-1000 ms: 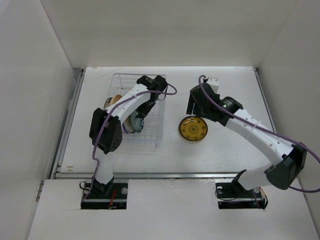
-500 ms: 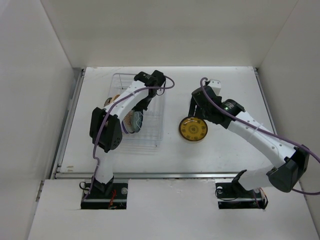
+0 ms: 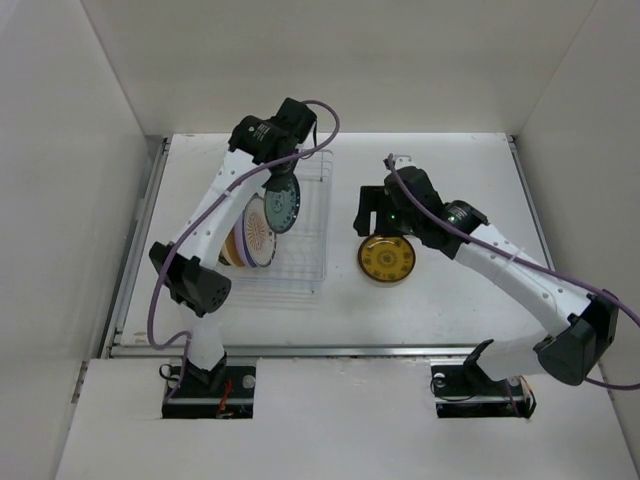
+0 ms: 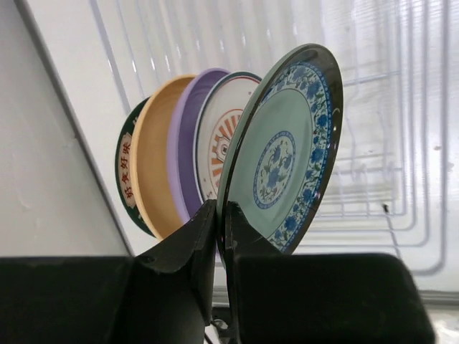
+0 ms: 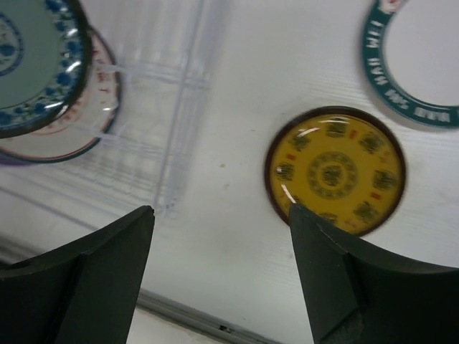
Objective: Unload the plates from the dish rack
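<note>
Rim is where I have it: my left pincer point(image 4: 221, 215) is closed down narrow on the upper edge of the blue plate point(image 4: 283, 158), one finger on each face, because a thin disc standing on edge offers nothing else to pinch. I hold it upright, the way its neighbours stand, so it can clear the wires of the rack point(image 4: 401, 143) without scraping them. It looks lifted free, above the rack. It is glazed and glossy, pale teal in the well with a dark blue flowered band. It looks hard and slick, so I judge the grip depends on squeeze alone and a tilt could let it pivot. Four others stand packed on edge in the rack beside it, leaning together: a white plate point(image 4: 219, 136) with orange rays, a lavender plate point(image 4: 185, 143), a matte tan plate point(image 4: 150, 172) and a dark-rimmed plate point(image 4: 125, 168) with red lettering. My right pincer point(image 5: 221, 215) is spread wide and empty. It hangs over the table point(image 5: 237, 158) between the rack's edge and the yellow plate point(image 5: 335, 170), which lies flat, shiny and brown-rimmed. A green-rimmed plate point(image 5: 416, 115) lies flat just beside that. Flat on the white board is the safe resting pose, and I expect the blue one belongs there too.
</note>
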`<state>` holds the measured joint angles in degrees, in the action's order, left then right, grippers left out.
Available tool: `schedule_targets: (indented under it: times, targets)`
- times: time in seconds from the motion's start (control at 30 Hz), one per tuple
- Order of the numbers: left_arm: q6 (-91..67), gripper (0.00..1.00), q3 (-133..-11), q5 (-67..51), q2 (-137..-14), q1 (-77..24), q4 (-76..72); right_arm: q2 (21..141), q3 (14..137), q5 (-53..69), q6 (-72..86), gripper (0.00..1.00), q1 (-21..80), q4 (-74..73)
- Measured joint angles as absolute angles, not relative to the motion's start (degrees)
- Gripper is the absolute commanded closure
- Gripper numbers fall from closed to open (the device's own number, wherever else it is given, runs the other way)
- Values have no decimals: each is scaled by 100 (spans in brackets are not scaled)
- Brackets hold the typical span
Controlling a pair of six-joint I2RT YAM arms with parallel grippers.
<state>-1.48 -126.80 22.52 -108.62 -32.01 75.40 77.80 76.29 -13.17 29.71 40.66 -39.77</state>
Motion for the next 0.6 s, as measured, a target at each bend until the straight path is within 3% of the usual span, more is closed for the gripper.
schedule_targets:
  times: [0.2, 0.37, 0.5, 0.6]
  targets:
    - [-180, 100, -12682, 1330, -10346, -3173, 7397, 7671, 7105, 21, 2860, 15, 3728, -2869]
    - [-89, 100, -12619, -489, -10267, -2842, 7310, 7664, 6648, 1168, 3129, 17, 2985, -1874]
    - [91, 100, -12361, -1789, -10366, -2676, 7354, 7710, 6366, 1837, 3332, 24, 2858, -1269]
    - [196, 100, -12248, -2386, -10490, -2679, 7397, 7815, 6283, 2198, 3459, 40, 2860, -1007]
